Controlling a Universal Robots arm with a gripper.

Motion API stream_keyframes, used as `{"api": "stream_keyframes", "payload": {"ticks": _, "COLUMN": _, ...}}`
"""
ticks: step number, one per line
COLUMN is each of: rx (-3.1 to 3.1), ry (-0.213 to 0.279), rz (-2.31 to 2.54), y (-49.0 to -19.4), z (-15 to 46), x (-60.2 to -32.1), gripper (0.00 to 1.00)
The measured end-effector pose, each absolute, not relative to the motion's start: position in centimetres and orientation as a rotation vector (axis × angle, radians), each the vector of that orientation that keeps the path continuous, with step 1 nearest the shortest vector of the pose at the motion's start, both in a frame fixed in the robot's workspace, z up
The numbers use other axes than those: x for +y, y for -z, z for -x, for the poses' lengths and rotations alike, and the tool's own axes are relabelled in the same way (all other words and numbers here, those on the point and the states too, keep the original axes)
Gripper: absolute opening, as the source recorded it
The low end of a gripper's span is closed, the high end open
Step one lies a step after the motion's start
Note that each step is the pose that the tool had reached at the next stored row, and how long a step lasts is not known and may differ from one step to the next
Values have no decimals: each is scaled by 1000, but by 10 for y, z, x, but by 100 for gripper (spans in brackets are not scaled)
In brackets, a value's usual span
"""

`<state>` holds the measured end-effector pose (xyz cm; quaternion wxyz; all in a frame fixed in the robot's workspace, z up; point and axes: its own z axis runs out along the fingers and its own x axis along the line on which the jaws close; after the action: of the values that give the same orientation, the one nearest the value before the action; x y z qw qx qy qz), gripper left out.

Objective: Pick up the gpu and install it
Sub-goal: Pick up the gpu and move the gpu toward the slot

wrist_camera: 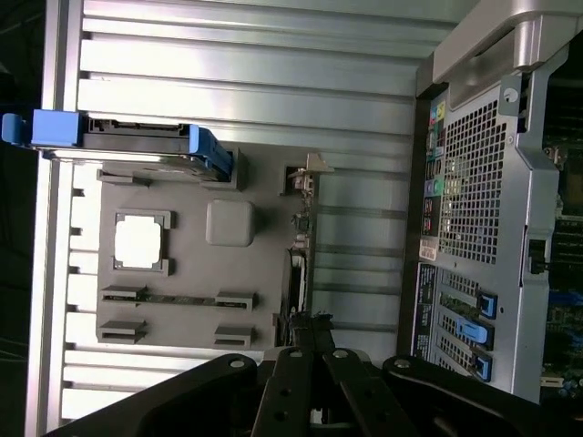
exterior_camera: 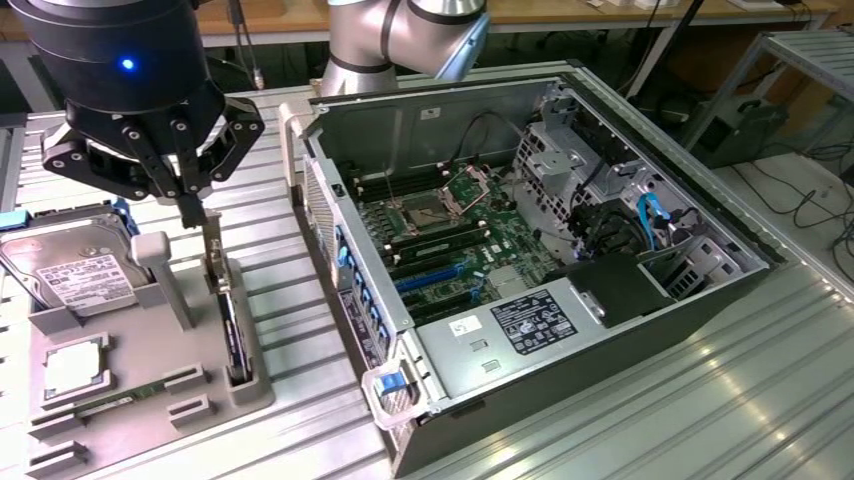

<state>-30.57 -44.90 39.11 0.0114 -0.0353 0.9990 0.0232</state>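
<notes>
Grey moulded tray (exterior_camera: 160, 340) sits on the slatted bench at the exterior view's left. The gpu (exterior_camera: 231, 330) stands on edge in the slot along the tray's side nearest the open computer case (exterior_camera: 441, 110). My gripper (exterior_camera: 195, 215) hangs well above the card, about over its middle. It is shut, and has hold of nothing. The hard drive (exterior_camera: 60, 270) lies in its own bay of the tray, well apart from the card.

On the wrist view the gpu (wrist_camera: 299, 264) runs as a thin dark strip along the edge of the tray (wrist_camera: 196, 273). One end meets the gripper (wrist_camera: 310, 326) in the picture, but they do not touch. The case (wrist_camera: 492, 182) shows its perforated back just beside the tray.

I judge the card light and stiff, but thin and fragile, with small parts on its faces and probably its contacts down in the slot. I would take it by the upper edge, across the flat faces and near the middle so that it does not swing, with a modest squeeze.
</notes>
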Motion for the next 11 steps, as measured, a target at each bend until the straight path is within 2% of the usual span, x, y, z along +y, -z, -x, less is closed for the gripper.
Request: {"api": "stream_keyframes", "payload": {"ticks": 11, "rx": 3116, "ry": -72, "rz": 110, "y": -391, "z": 306, "x": -449, "gripper": 11}}
